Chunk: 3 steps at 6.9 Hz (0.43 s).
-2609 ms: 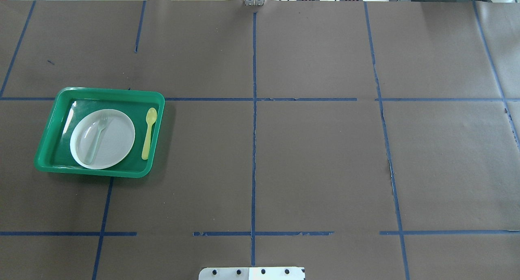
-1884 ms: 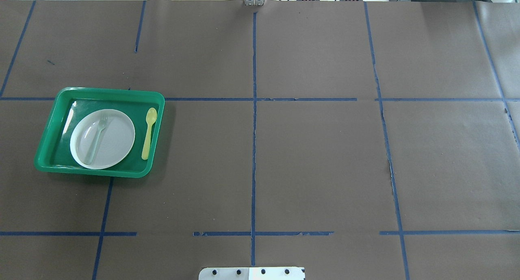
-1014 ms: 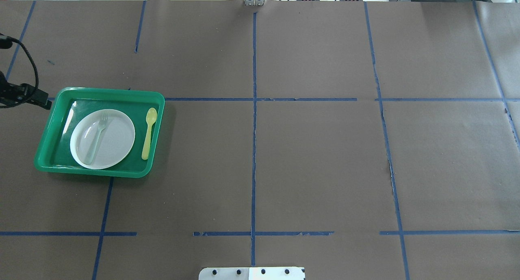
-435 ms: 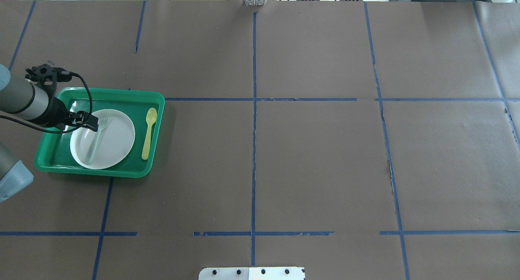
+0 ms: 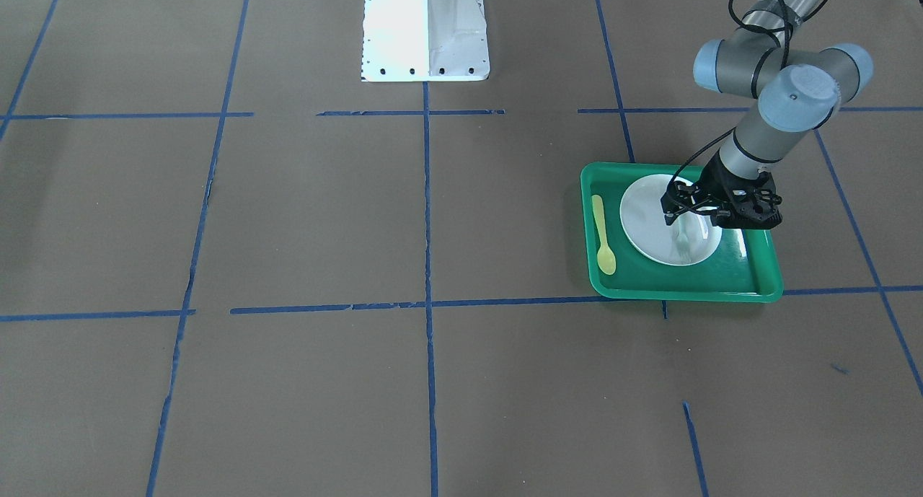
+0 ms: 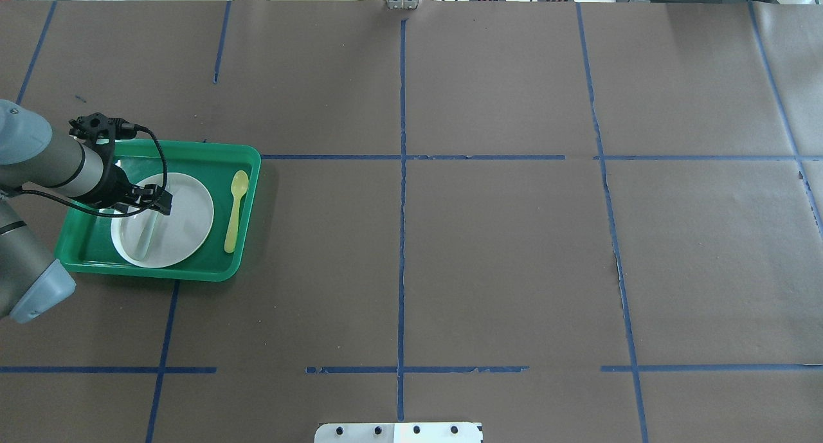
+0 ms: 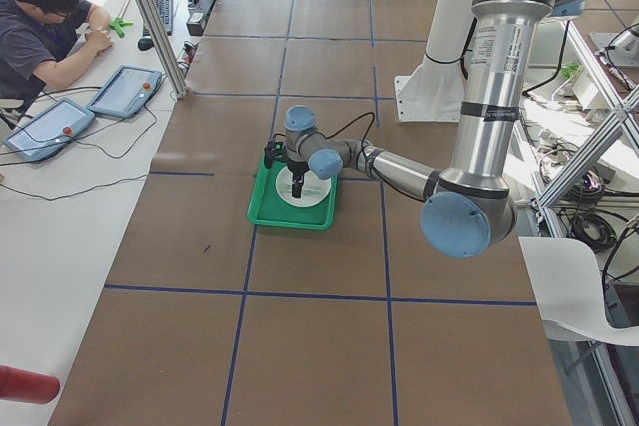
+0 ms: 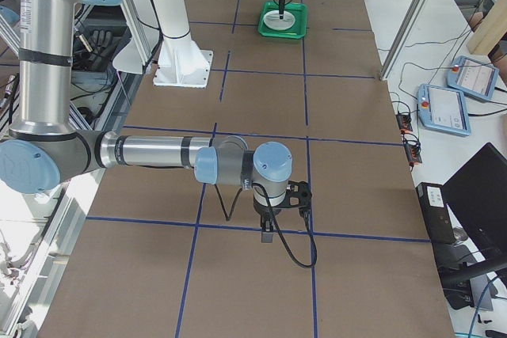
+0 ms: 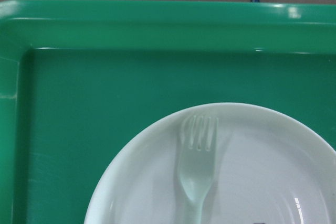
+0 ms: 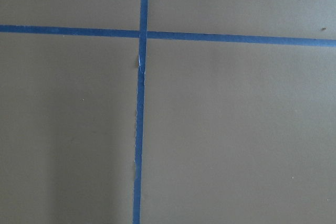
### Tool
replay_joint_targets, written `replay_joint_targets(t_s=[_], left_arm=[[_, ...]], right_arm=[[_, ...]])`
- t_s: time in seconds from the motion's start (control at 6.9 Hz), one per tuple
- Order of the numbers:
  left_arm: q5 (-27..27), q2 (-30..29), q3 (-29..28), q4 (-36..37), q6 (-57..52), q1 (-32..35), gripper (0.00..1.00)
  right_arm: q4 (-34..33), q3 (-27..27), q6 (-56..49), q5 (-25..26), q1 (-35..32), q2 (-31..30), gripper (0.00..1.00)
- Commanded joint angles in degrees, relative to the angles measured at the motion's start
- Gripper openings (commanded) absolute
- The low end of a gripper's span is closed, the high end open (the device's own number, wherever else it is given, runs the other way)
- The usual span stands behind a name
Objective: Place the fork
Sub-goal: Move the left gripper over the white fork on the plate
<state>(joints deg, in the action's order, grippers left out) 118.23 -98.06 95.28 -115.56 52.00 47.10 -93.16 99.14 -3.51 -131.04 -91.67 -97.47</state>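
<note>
The pale fork (image 6: 148, 233) lies on the white plate (image 6: 186, 219) inside the green tray (image 6: 193, 148), tines toward the far rim. It also shows in the front view (image 5: 682, 246) and, close up, in the left wrist view (image 9: 199, 156). My left gripper (image 6: 153, 202) hangs pointing down just above the fork's upper half (image 5: 683, 219). It is open. My right gripper (image 8: 268, 235) hangs over bare table far from the tray, and I cannot tell its state.
A yellow spoon (image 6: 235, 210) lies in the tray to the right of the plate. The robot's white base (image 5: 425, 28) stands at the table's near middle. Blue tape lines cross the brown table. An operator (image 7: 50, 27) sits beyond the far edge.
My left arm has come in from the left edge and moved over the tray until its gripper is above the plate and fork. Fork, plate and spoon have not moved.
</note>
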Motion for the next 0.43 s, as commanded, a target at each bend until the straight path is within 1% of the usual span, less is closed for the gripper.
replay_joint_targets(t_s=[0.0,0.29], left_arm=[[-0.02,-0.82,-0.97,-0.10,-0.06,-0.16,0.74],[-0.02,-0.82,-1.23,-0.10,-0.23,-0.34,0.74]], right_arm=[[0.00,0.00,0.08,0.00,0.00,0.00,1.00],[0.00,0.00,0.00,0.00,0.00,0.00,1.00]])
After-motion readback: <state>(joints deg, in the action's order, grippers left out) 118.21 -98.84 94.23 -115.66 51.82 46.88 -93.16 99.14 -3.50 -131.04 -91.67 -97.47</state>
